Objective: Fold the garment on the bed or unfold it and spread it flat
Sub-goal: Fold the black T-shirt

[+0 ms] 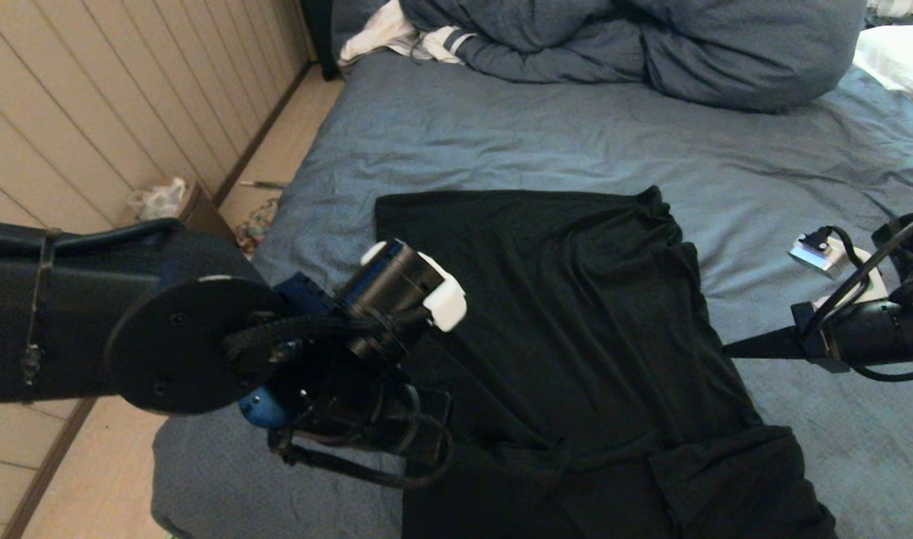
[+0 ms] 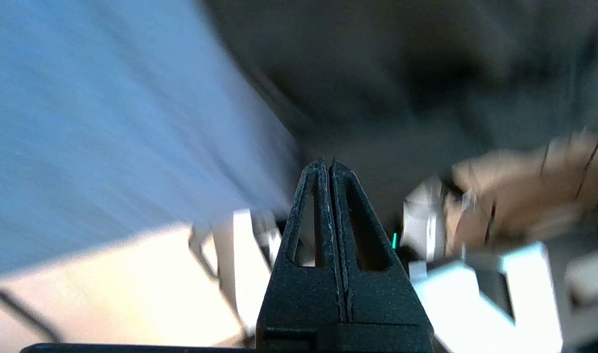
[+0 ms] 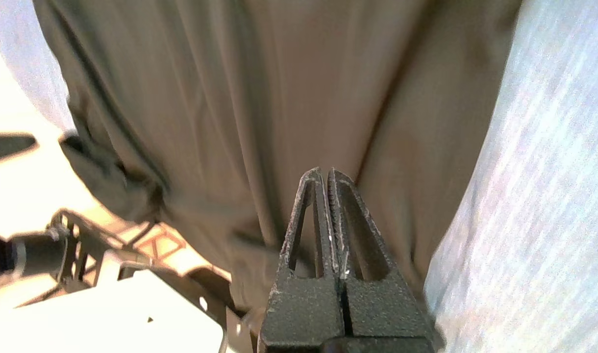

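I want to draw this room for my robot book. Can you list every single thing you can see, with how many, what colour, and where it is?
T-shirt: one, black, spread on the near part of the bed, no print showing.
Bed: one, blue-grey wrinkled cover, fills most of the head view.
Duvet: one, blue-grey, bunched at the far end of the bed.
Striped cloth: one, white with dark stripes, beside the duvet's left end.
Pillow: one, white, far right corner.
Wall: pale panelled, left of the bed.
Left gripper: black, shut, holding nothing; its arm hangs over the shirt's left edge.
Right gripper: black, shut, tip at the shirt's right edge.
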Controlling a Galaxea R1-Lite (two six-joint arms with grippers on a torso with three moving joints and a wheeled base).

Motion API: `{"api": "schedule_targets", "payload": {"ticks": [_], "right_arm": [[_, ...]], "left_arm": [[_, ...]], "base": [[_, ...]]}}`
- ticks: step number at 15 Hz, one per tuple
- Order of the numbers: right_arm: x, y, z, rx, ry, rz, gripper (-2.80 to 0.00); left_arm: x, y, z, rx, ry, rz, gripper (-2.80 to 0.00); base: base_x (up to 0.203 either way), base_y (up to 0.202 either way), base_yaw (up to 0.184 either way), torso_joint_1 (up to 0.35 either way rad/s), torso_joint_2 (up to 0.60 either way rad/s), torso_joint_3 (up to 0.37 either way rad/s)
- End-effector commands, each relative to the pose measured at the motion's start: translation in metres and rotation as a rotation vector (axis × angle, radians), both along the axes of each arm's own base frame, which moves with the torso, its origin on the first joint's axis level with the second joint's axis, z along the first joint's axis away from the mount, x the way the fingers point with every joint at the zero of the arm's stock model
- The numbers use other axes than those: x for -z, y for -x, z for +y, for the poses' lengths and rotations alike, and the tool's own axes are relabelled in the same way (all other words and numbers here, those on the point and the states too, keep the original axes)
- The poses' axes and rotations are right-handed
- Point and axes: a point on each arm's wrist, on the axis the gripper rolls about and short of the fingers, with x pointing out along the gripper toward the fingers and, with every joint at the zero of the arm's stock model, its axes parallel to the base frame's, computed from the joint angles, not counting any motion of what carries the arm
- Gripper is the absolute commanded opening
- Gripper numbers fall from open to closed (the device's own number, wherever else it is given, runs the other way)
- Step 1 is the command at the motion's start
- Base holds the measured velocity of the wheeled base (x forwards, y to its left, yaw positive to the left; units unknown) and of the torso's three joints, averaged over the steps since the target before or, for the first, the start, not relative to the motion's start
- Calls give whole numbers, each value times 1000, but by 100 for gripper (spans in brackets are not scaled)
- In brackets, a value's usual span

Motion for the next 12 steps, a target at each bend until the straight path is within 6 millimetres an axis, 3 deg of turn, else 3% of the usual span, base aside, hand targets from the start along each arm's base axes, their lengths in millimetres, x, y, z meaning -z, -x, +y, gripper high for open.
{"api": "schedule_targets", "payload": {"ticks": [1,4,5,6,12], "right_arm": [[-11,-11,-3,24,-15,-19,-280],[-18,-27,-6,51,-30,-25,-280],[-17,-30,-6,52,-29,-25,0],[-14,-32,-7,54,-28,-15,0],[8,-51,-15,69,-14,41,0]], "left_arm": [[-19,-27,26,-94,46,-70,-280],[-28,-72,57,-180,102,-148,-280],[-29,-84,62,-179,150,-170,-280],[-25,-92,62,-175,164,-172,0],[13,-124,53,-154,182,-97,0]], "base": [[0,0,0,0,0,0],[0,0,0,0,0,0],[0,0,0,0,0,0],[0,0,0,0,0,0],[0,0,0,0,0,0]]}}
